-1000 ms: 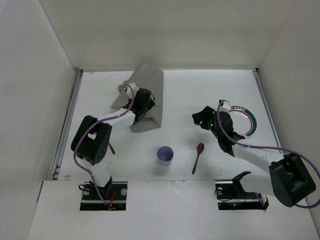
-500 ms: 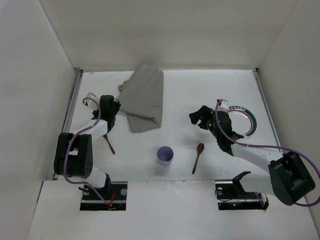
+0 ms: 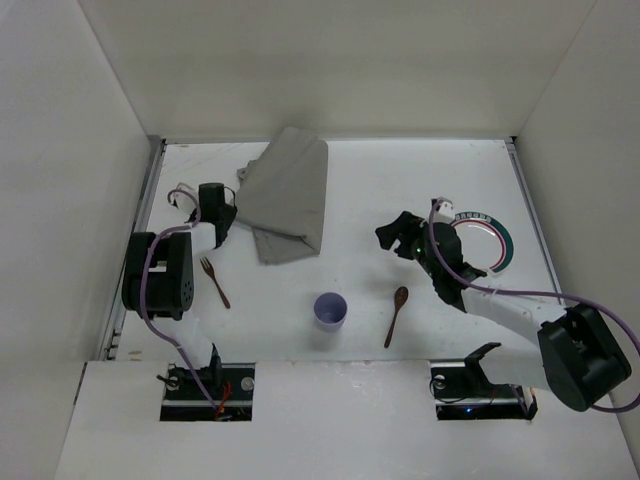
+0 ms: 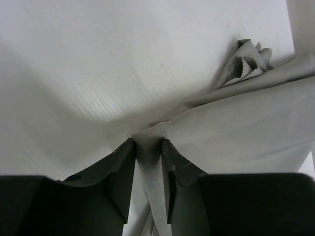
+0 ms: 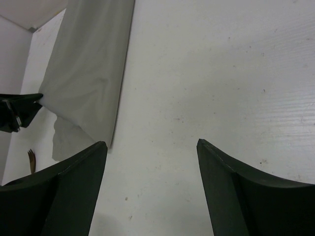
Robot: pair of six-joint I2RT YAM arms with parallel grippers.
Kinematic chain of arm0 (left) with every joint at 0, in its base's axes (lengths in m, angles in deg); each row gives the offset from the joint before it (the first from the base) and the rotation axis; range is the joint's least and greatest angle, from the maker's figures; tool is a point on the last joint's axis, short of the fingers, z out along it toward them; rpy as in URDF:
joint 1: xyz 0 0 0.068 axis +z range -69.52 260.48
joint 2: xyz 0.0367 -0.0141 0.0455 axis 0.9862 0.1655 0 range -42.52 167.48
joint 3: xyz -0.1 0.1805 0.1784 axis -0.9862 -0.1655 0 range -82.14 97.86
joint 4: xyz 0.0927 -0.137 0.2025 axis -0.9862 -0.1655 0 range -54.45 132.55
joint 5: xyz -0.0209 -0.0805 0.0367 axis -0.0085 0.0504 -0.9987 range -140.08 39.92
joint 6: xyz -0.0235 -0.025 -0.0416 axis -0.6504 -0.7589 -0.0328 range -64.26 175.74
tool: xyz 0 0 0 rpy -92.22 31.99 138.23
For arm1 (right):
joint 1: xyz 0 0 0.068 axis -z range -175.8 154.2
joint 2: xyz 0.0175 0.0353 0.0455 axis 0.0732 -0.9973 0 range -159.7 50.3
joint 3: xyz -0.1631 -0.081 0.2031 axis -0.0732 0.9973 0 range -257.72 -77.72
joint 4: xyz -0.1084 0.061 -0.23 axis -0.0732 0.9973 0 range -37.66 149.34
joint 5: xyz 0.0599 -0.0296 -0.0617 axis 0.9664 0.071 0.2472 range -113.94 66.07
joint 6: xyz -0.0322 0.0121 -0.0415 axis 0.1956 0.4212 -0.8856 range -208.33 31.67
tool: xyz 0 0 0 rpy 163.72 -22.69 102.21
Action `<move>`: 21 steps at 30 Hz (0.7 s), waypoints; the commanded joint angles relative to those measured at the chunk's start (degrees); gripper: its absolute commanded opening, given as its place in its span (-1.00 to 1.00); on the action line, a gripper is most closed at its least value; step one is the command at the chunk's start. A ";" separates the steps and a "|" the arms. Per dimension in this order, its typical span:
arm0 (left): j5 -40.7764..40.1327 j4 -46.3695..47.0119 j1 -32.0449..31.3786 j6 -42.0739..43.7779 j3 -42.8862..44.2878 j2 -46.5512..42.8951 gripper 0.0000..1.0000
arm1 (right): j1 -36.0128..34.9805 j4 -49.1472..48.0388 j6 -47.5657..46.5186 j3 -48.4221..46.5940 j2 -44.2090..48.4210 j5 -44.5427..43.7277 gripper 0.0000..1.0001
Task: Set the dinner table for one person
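Observation:
The white dinner table (image 3: 380, 190) carries a grey cloth placemat (image 3: 288, 196), partly folded, at the back left. My left gripper (image 3: 226, 222) is shut on a corner of the placemat (image 4: 148, 162), which stretches away to the right in the left wrist view. A fork (image 3: 213, 281) lies near the left arm. A lilac cup (image 3: 330, 310) and a brown spoon (image 3: 397, 313) stand at the front middle. A plate with a green rim (image 3: 492, 240) lies at the right. My right gripper (image 3: 392, 235) is open and empty over bare table (image 5: 197, 98), left of the plate.
White wall panels bound the table on the left, back and right. The placemat (image 5: 91, 69) and the tip of the left gripper show at the left of the right wrist view. The arm bases stand at the near edge.
My left gripper has pulled the placemat corner left, from over the cloth toward the table's left side, and the cloth has spread. The fork is now uncovered. My right gripper has barely moved.

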 commanded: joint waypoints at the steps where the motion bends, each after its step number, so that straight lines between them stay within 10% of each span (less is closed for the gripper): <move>1: 0.20 2.64 0.05 0.89 3.96 -1.37 -0.62 | -1.59 -2.43 -0.95 -2.84 -0.23 0.51 0.59; 9: 0.38 3.16 -4.42 5.02 7.65 -5.84 -0.98 | -1.50 -2.88 -0.51 -2.06 1.09 0.16 0.58; 21: 9.41 7.55 -36.50 30.59 27.77 -1.39 -0.94 | -0.71 -5.78 4.76 1.90 4.08 -6.60 0.54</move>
